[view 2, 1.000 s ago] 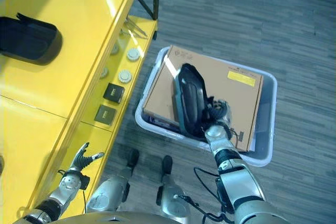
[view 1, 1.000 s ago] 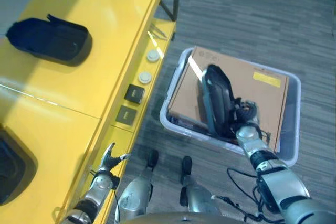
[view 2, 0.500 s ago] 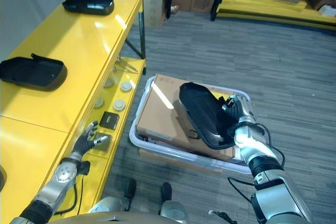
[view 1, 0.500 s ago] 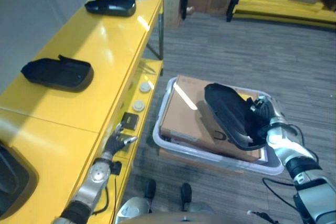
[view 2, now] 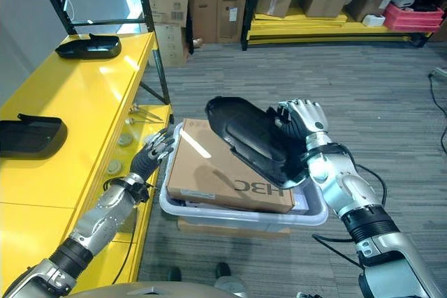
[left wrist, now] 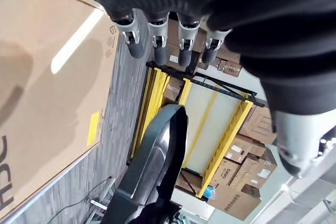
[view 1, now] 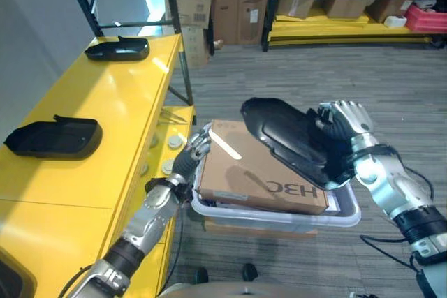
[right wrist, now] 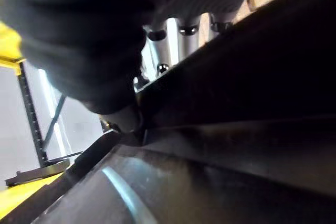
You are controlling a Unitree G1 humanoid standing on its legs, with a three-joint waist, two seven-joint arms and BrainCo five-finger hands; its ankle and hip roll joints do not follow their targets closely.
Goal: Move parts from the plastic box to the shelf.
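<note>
1. While your right hand (view 2: 305, 125) holds the black part (view 2: 253, 139) with its fingers curled around the part's far edge, the part is lifted above the plastic box (view 2: 241, 215) and is tilted.
2. You can see in the right wrist view that the thumb (right wrist: 122, 119) presses on the part's rim.
3. A brown cardboard box (view 2: 223, 170) lies flat in the plastic box, which stands on another cardboard box just beside the yellow shelf (view 2: 70, 102).
4. Your left hand (view 1: 188, 158) is between the shelf and the plastic box, near the corner of the cardboard box; its fingers (left wrist: 157, 40) are straight and relaxed and hold nothing.
5. Three other black parts already lie on the shelf: one near part (view 1: 52, 137), one middle part and one far part (view 1: 116, 48), well apart from each other.
</note>
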